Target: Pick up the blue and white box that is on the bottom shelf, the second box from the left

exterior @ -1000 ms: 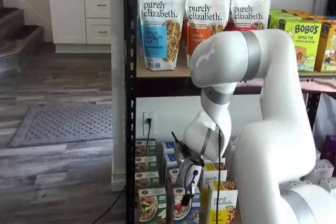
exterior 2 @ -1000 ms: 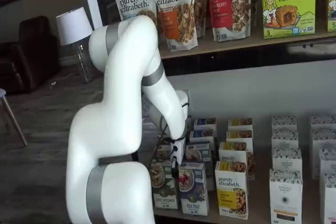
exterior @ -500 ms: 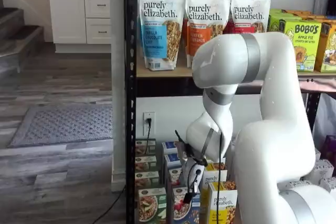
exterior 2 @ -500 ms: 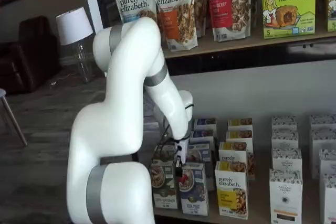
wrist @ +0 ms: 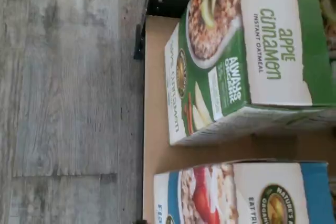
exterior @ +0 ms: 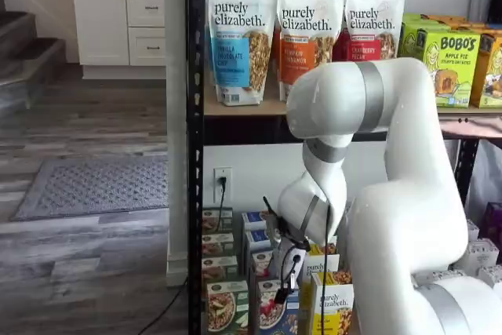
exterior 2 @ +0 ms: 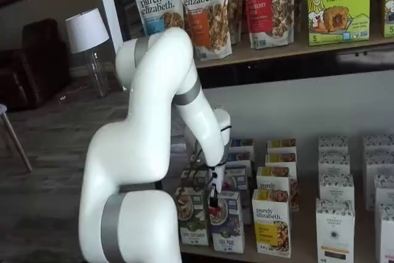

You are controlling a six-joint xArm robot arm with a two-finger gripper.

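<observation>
The blue and white box [exterior 2: 225,223] stands upright at the front of the bottom shelf [wrist: 156,135], between a green-fronted box [exterior 2: 191,217] and a yellow-fronted box [exterior 2: 271,221]. In both shelf views my gripper [exterior 2: 213,196] hangs just above the blue box's top front edge, pointing down, jaws spread wide with nothing between them. Its black fingers [exterior: 280,292] overlap the blue box [exterior: 271,313]. The wrist view, turned on its side, shows the blue box's front [wrist: 247,195] beside the green apple cinnamon box [wrist: 247,51].
More rows of small boxes stand behind and to the right on the bottom shelf. Granola bags [exterior: 239,37] and green BOBO'S boxes [exterior 2: 337,4] fill the upper board. A black rack post [exterior: 194,147] rises at the left. Wood floor [wrist: 68,98] lies beyond the shelf edge.
The arm has swung a little to the right and lower, bringing the gripper closer over the blue and white box. No box has moved.
</observation>
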